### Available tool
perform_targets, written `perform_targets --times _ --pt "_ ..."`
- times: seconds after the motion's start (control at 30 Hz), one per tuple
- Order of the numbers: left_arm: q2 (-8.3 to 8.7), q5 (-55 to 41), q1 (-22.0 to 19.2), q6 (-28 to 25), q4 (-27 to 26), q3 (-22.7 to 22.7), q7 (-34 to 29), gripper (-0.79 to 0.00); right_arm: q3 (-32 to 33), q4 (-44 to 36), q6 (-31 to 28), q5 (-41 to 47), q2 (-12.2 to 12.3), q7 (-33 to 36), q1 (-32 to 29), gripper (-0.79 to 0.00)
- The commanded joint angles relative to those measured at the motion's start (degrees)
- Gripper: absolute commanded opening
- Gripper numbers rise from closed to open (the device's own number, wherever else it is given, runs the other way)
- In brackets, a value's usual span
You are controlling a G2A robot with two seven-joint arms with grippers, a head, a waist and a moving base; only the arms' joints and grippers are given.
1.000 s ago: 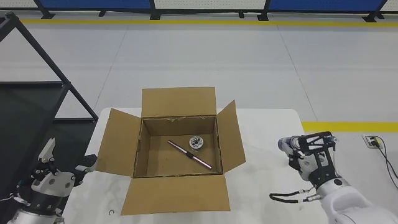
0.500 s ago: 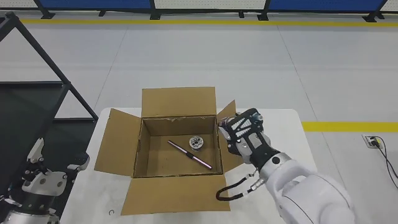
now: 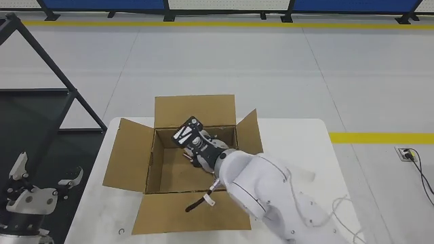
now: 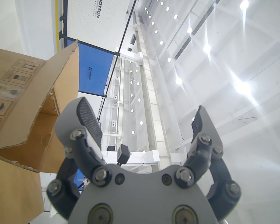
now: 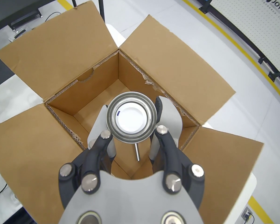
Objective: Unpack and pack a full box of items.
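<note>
I read the box [image 5: 60,54] as plain brown corrugated cardboard, matt, with rough fluted edges along its walls. The can [image 5: 131,117] held in the right gripper [image 5: 131,111] has a bright, glossy metal rim around a smooth white centre that looks like plastic. The left gripper [image 4: 142,114] shows smooth grey shells and black ribbed pads [image 4: 89,120]. The thin rod [image 5: 137,151] has a metallic sheen.

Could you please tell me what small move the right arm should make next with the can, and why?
Probably lower it straight down. The right claw is shut on the can, which hangs over the open box, above its floor; a thin rod lies on the floor beneath, so I would set it down beside that.
</note>
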Motion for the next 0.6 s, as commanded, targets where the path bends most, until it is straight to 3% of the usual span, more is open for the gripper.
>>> perform_targets --times 0.0,0.2,0.57 --pt "0.0 0.0 0.0 0.0 0.0 0.0 0.0 0.0 -2.4 4.5 0.2 1.2 -1.0 -1.4 1.3 -0.785" --pt "0.0 0.0 0.0 0.0 0.0 0.0 0.0 0.0 -7.8 14.7 0.2 4.7 -4.3 -3.4 5.1 -0.785" --pt "0.0 0.0 0.0 0.0 0.0 0.0 0.0 0.0 -7.8 14.9 0.0 5.3 -4.5 -3.4 5.2 -0.785"
